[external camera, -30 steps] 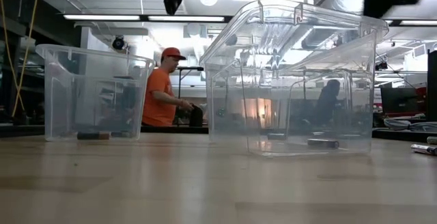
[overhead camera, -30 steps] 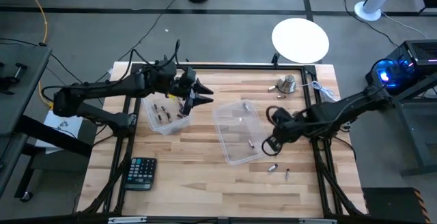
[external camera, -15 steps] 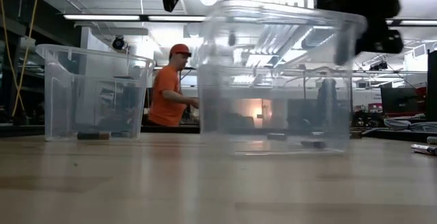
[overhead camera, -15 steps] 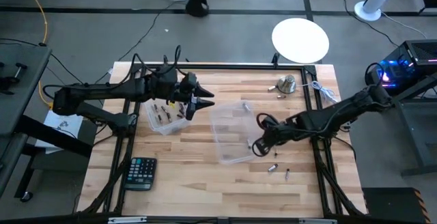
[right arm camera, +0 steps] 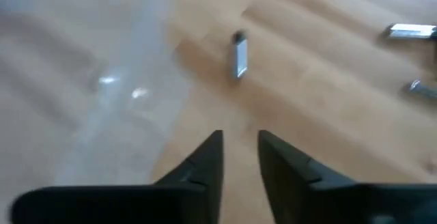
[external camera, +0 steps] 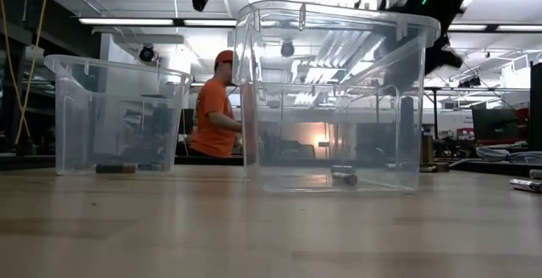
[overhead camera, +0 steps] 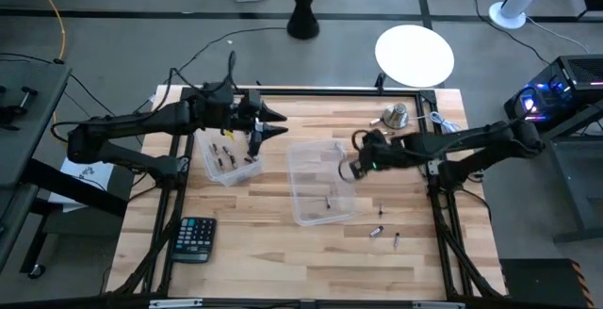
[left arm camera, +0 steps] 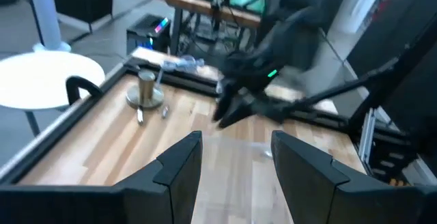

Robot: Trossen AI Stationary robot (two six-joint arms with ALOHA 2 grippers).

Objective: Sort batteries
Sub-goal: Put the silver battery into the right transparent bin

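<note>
Site: robotics lab / open-plan workshop, not a home. Evidence: wooden bench top (overhead camera: 283, 252) in black metal frame w/ two dark robot arms mounted at its sides; bare grey concrete floor (overhead camera: 113, 45) w/ loose cables; computer unit w/ blue light (overhead camera: 539, 100) beside the bench. Low view: exposed ceiling w/ long strip lights (external camera: 127, 21), desks w/ monitors (external camera: 495, 124) in background, person in orange shirt (external camera: 212, 113) standing behind the bench. Round white table (overhead camera: 415, 55) and fan base (overhead camera: 516, 12) nearby.
</note>
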